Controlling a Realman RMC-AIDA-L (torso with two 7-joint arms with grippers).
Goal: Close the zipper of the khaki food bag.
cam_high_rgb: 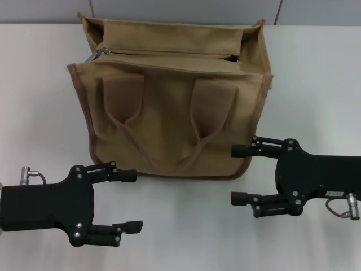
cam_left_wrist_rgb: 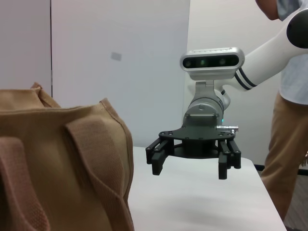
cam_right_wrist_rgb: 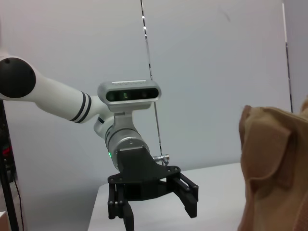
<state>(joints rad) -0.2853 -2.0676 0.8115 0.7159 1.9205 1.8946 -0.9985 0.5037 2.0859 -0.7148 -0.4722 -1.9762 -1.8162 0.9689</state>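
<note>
— What does the khaki food bag [cam_high_rgb: 169,107] look like?
— Tan and boxy, with brown edges and two looped handles. It stands at the back of the white bench [cam_high_rgb: 316,73].
— And the zipper [cam_high_rgb: 169,55]?
— It runs side to side along the top, with its silver pull [cam_high_rgb: 97,55] at the left end.
— The hands?
— The left hand [cam_high_rgb: 128,201] and right hand [cam_high_rgb: 240,174] hang in front, both spread wide, holding nothing.

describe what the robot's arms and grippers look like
Both the left gripper and right gripper are matte black, with flat bolted plates, linked two-finger claws and a silver plug with a thin grey cable. The wrist views show white arms with black bands and silver-grey wrist cameras.
</note>
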